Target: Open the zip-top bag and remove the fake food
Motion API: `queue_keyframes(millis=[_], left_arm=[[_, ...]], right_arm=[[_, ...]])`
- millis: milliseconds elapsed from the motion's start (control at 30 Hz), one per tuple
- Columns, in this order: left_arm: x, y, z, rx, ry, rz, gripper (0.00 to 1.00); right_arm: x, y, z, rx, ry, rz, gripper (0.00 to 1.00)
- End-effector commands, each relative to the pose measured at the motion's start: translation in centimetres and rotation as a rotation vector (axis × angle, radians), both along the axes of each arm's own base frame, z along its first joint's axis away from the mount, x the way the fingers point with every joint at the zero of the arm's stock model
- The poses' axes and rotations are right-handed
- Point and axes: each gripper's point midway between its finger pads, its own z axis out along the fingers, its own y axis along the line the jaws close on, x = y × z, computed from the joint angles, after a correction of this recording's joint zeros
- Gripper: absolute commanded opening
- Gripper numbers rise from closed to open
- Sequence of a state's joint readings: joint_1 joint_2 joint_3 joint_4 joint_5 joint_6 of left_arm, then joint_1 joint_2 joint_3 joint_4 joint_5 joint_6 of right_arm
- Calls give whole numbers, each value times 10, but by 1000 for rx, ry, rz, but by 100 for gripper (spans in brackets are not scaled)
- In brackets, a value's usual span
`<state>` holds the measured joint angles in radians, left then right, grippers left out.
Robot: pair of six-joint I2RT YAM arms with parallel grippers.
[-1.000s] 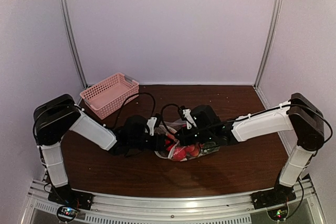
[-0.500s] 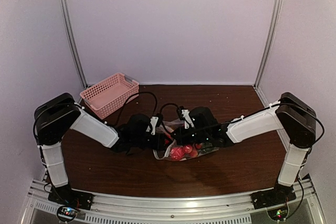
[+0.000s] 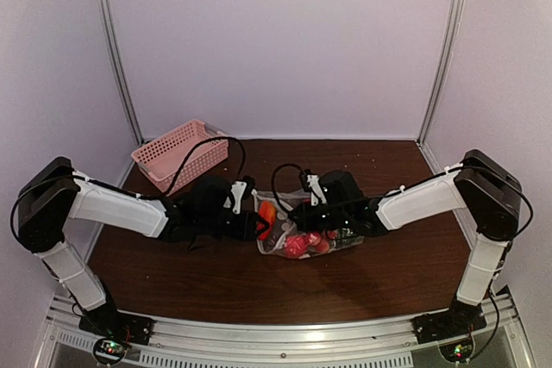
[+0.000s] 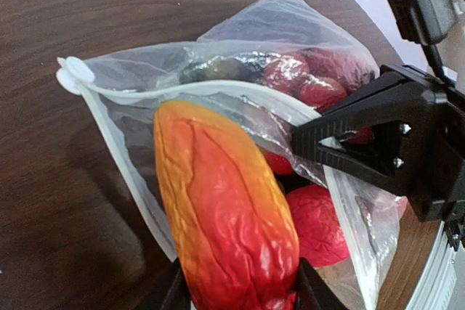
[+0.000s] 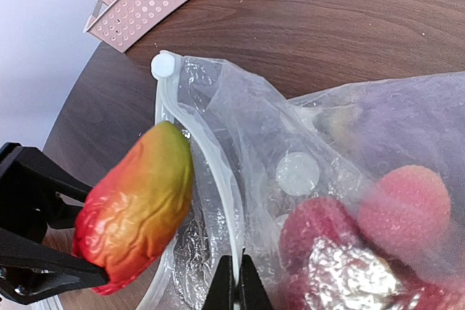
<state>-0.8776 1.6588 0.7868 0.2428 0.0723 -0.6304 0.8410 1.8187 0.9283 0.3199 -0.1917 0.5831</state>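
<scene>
Now that my left pincer [image 4: 240,294], gripping the red-orange piece [image 4: 218,201], has drawn it out the nine-o'clock mouth of the zip-top bag [image 4: 290,27] at table [image 3: 172,273] centre, right pincer [image 5: 234,284] pinching the rim, others remain inside.

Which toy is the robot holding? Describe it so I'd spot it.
In the middle of the dark table lies a clear bag. At its open end the left jaws hold a long wrinkled piece, red shading to yellow; the bagged pieces are rounder, red or dark.

Open tabletop [image 3: 216,277] in front; pink basket [image 3: 177,154] back left, zip-top bag [image 3: 297,243] mid-table.
</scene>
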Motion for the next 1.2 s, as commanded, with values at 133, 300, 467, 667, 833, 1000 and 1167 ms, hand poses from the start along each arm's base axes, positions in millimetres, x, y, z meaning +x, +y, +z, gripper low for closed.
queue_keyframes(millis=[133,300,467,667,833,1000,1167], left_arm=[[-4,28,28,55,-60,16,24],[5,47,70,-26,-117,73,25],[26,67,123,-104,-226,164,26],[75,98,182,-115,-353,320,28],[129,117,192,-124,-277,356,23],[184,144,193,-136,-233,404,20],[235,171,181,-161,-196,439,20]], right_arm=[[3,-6,6,16,-2,10,0],[4,-5,15,17,-17,24,0],[3,-7,26,21,-36,36,0],[0,-6,37,26,-52,58,0],[-1,-8,45,28,-68,62,0],[-3,-9,51,34,-74,69,0],[-6,-10,54,43,-75,77,0]])
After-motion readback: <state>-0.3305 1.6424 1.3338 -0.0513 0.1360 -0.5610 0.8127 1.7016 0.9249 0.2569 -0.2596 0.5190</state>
